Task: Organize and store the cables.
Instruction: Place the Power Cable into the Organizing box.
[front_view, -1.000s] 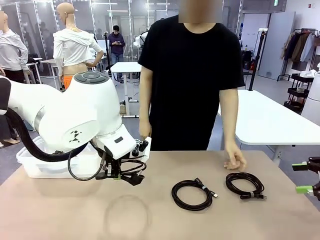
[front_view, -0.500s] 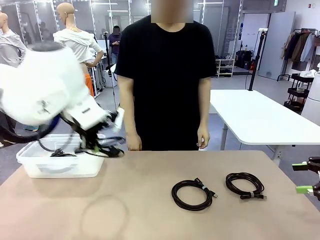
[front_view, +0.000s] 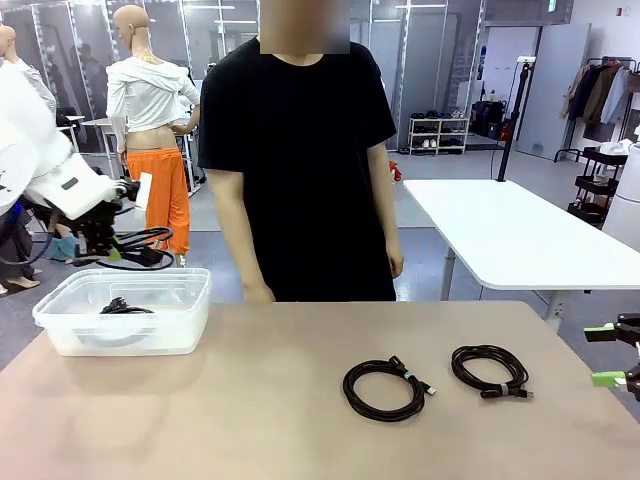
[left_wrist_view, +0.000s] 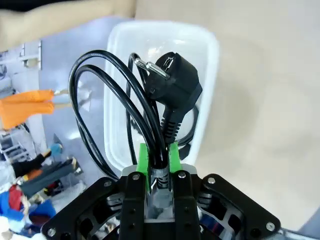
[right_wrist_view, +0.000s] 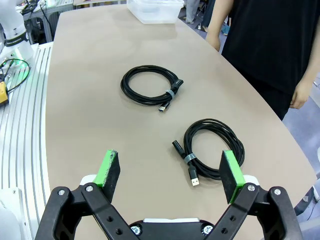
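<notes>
My left gripper (front_view: 112, 252) hangs above the far left end of the clear plastic bin (front_view: 190, 300), shut on a black coiled cable (front_view: 150, 250). In the left wrist view the gripper (left_wrist_view: 158, 159) pinches that cable's strands, and its two-pin plug (left_wrist_view: 174, 85) stands up over the bin (left_wrist_view: 212, 75). Another cable (front_view: 122, 307) lies inside the bin. Two tied coils lie on the table, one in the middle (front_view: 385, 388) (right_wrist_view: 150, 85) and one further right (front_view: 490, 370) (right_wrist_view: 212, 147). My right gripper (front_view: 612, 355) (right_wrist_view: 170, 175) stands open at the table's right edge, short of the nearer coil.
A person in a black shirt (front_view: 300, 150) stands at the far edge, hands hanging off the table. The tan tabletop (front_view: 250, 420) is bare between the bin and the coils. A white table (front_view: 520, 240) stands behind on the right.
My left arm has swung from near the bin's right end to the left and up, carrying the cable over the bin. The person's hand left the table and the person shifted left.
</notes>
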